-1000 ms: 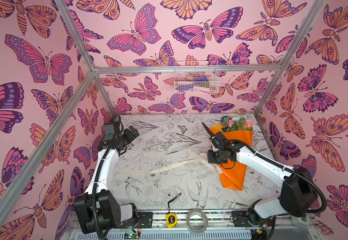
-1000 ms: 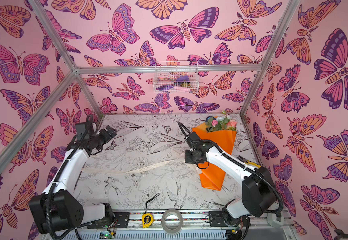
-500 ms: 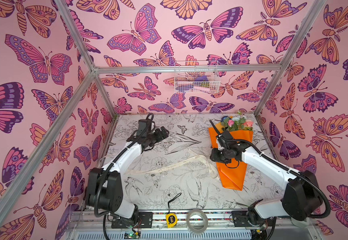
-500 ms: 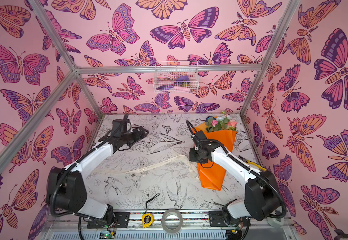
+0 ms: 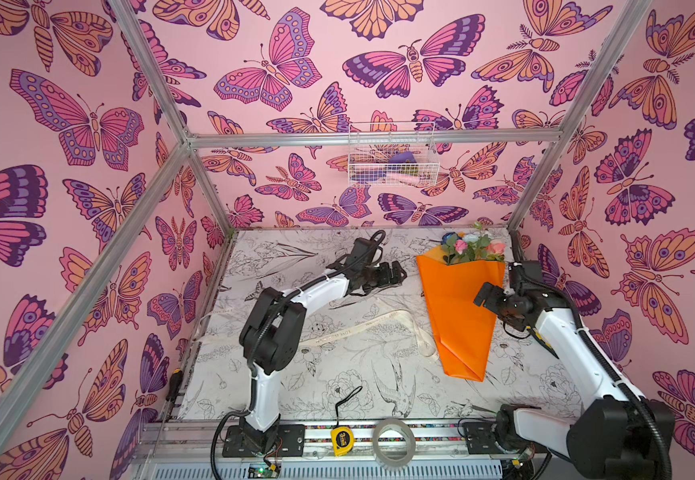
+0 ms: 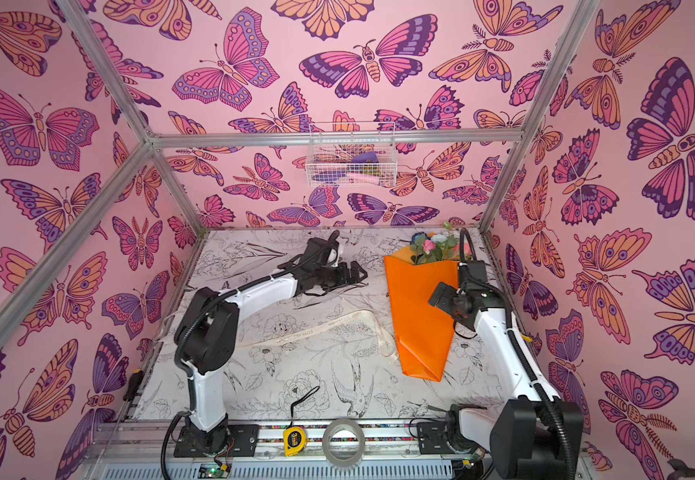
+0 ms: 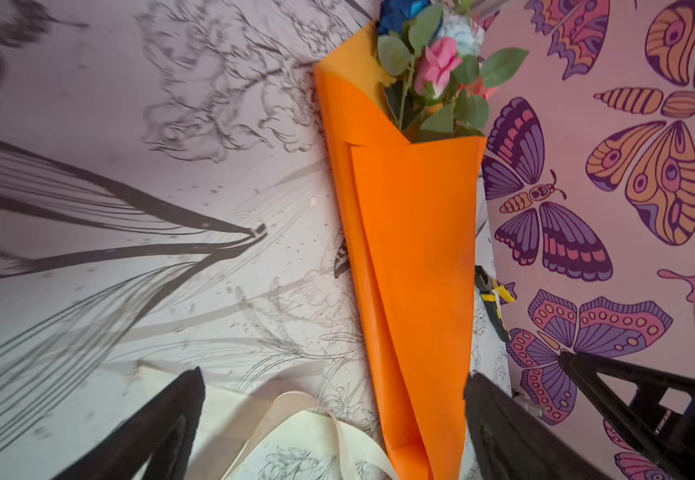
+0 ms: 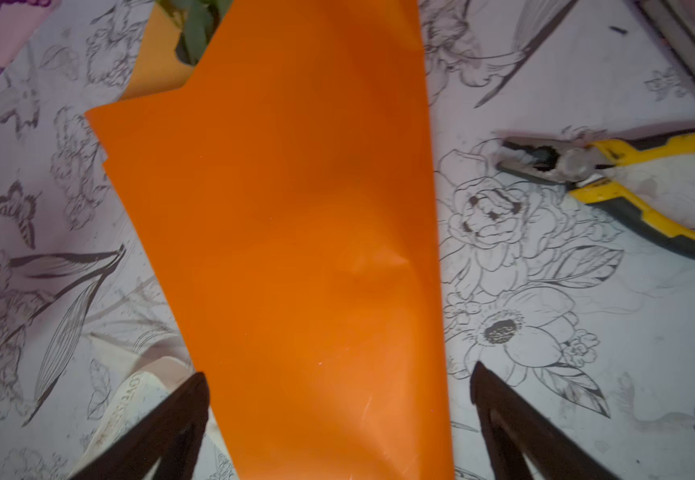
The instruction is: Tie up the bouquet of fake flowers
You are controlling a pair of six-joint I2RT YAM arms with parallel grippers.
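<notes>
Right now the bouquet of fake flowers (image 5: 460, 307) is lying flat on the far right part of the desk (image 5: 295, 386), close to the right wall. Glossy orange paper is wrapping it into a long cone. The wide mouth is facing the far wall and the narrow folded tip is pointing toward the near edge. One flap is overlapping another along the cone's left side. Pink, peach, blue and white blooms are peeking out of the mouth with green leaves around them, while the stems are mostly hiding inside the paper.

The right claw (image 5: 488, 294) is hovering over the cone's right edge about halfway along. Its fingers (image 8: 171, 424) are standing wide apart in the right wrist view, with the orange paper between them, gripping nothing. The left claw (image 5: 395, 274) is hanging just left of the wrap near its wide end, apart from it, spread wide too and holding nothing.

A cream printed ribbon (image 5: 362, 328) is trailing across the middle of the desk and looping up against the cone's left edge near the narrow end; whether it is passing underneath I cannot tell. Yellow-handled pliers (image 8: 628, 187) are lying just right of the bouquet. A yellow tape measure (image 5: 339, 436) and a roll of clear tape (image 5: 393, 442) are sitting at the near edge, and a white wire basket (image 5: 391, 156) is hanging on the far wall.
</notes>
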